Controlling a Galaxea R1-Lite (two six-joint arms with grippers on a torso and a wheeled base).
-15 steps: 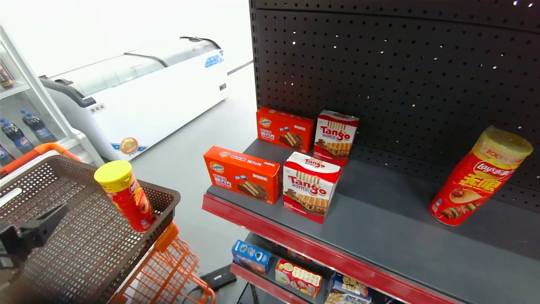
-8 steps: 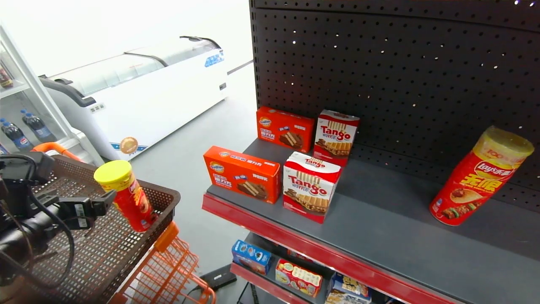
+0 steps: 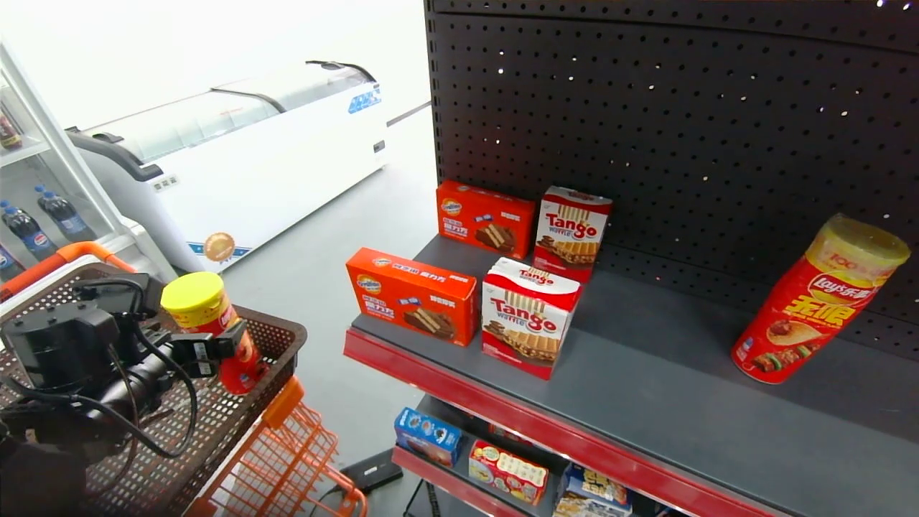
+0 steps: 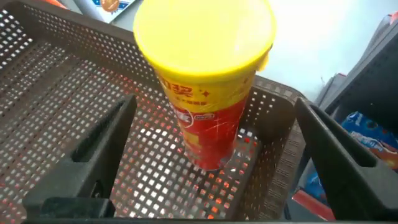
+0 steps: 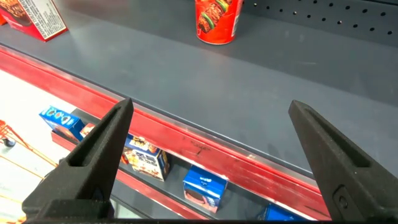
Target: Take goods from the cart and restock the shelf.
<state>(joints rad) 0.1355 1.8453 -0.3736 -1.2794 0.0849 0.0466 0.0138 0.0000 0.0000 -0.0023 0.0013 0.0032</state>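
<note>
A red chip can with a yellow lid [image 3: 208, 327] stands tilted in the far corner of the brown cart basket [image 3: 283, 337]. My left gripper [image 3: 188, 343] is open at the can, one finger on each side; the left wrist view shows the can [image 4: 205, 81] between the spread fingers [image 4: 93, 155] without contact. A second, matching can [image 3: 818, 298] stands in front of the pegboard on the grey shelf [image 3: 646, 388]. My right gripper [image 5: 210, 107] hangs open and empty over the shelf's front edge, with that can [image 5: 217, 18] farther in.
Two orange biscuit boxes [image 3: 411, 294] [image 3: 485, 219] and two wafer boxes [image 3: 530, 316] [image 3: 573, 233] occupy the shelf's left end. Bare board lies between them and the upright can. More packs sit on the lower shelf [image 3: 502, 470]. A white freezer [image 3: 237, 158] stands behind the cart.
My left arm has come forward over the basket from its near side, and its open fingers now flank the can. The can and the shelf goods have not moved.
</note>
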